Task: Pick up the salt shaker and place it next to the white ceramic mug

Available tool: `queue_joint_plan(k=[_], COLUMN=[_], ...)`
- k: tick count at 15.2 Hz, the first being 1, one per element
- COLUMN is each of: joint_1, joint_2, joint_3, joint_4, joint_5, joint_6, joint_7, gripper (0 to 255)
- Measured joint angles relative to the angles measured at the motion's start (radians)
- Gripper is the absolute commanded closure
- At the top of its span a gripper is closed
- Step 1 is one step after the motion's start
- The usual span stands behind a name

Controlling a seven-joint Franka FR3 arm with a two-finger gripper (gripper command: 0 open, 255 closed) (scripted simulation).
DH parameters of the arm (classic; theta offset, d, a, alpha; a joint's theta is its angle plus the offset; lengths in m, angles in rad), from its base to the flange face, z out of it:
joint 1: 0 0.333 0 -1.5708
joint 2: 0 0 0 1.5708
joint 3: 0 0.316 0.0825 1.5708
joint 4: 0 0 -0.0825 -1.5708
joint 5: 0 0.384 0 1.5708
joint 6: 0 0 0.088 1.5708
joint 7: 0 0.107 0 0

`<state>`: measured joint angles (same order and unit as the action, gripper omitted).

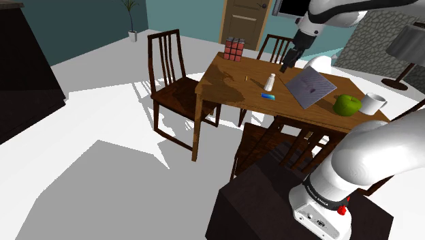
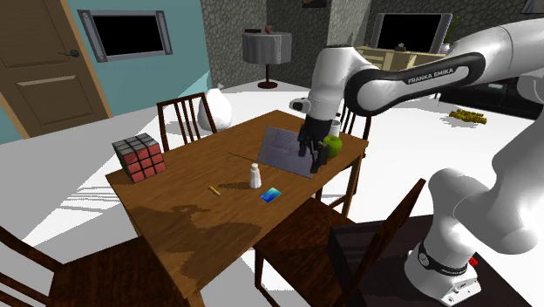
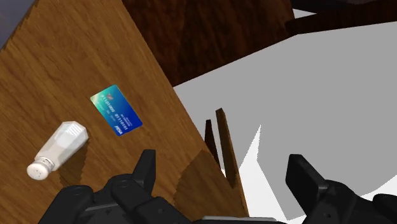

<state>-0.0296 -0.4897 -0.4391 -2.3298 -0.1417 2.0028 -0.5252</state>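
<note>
Hovering above the desk (image 1: 231,78) edge with fingers (image 3: 146,168) spread apart, clasping nothing. Looking down on the salt shaker (image 3: 54,153), upright on the desk, outside the gap, off beyond one finger, near a blue card (image 3: 116,110). Probably light, rigid, smooth and tippable; best pinched across the body, below the cap.

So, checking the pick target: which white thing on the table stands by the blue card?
The slim salt shaker, standing right beside the card; the squat mug sits far off beside the green apple.
</note>
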Motion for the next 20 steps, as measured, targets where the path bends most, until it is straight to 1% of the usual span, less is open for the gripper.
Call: queue_joint_plan(k=[3, 7, 9, 12, 14, 16, 20], joint_1=[0.014, 0.044, 0.055, 0.059, 0.04, 0.008, -0.085], joint_2=[0.095, 0.243, 0.325, 0.474, 0.569, 0.663, 0.84], joint_3=[-0.072, -0.158, -0.199, -0.25, -0.266, -0.264, -0.23], joint_4=[0.033, 0.111, 0.148, 0.226, 0.285, 0.35, 0.502], joint_5=[0.026, 0.105, 0.163, 0.289, 0.377, 0.464, 0.606], joint_6=[0.071, 0.139, 0.175, 0.214, 0.22, 0.218, 0.192], joint_7=[-0.088, -0.213, -0.288, -0.422, -0.512, -0.594, -0.72], gripper=[0, 0, 0, 0, 0, 0, 0])
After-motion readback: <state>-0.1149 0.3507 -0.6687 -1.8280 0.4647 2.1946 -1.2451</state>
